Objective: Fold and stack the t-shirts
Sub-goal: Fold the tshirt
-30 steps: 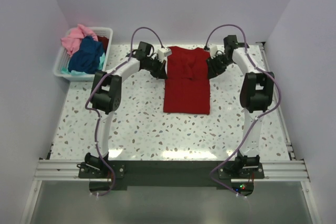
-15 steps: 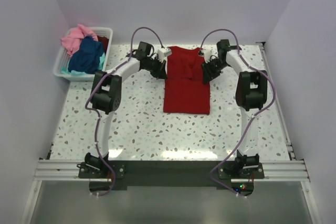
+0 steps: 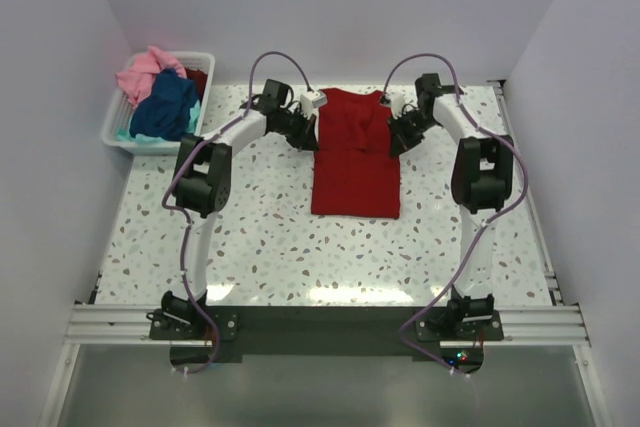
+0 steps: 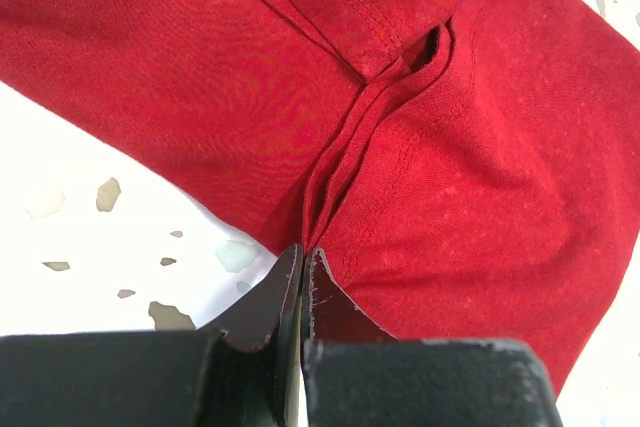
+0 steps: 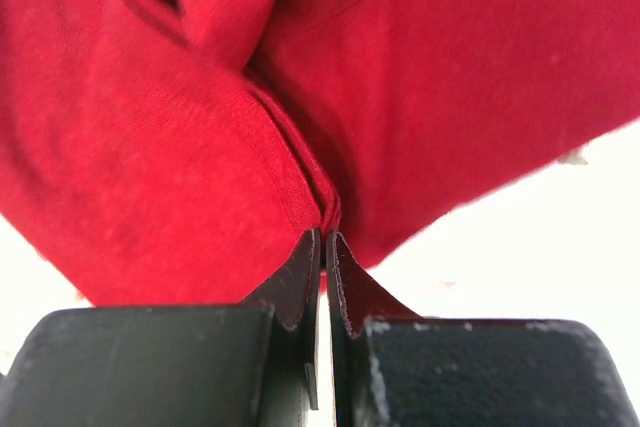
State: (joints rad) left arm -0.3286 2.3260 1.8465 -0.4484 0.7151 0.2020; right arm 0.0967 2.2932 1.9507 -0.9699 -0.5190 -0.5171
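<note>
T-shirt, one red; left tool and right tool both pinch it.

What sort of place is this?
Probably a robotics lab test cell: plain white walls box in a speckled table, and the left arm and right arm are bolted to its metal rail.

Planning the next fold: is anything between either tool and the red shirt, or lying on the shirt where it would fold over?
Nothing visible. The left tool and right tool are each shut on the red shirt, whose near half lies bare.
</note>
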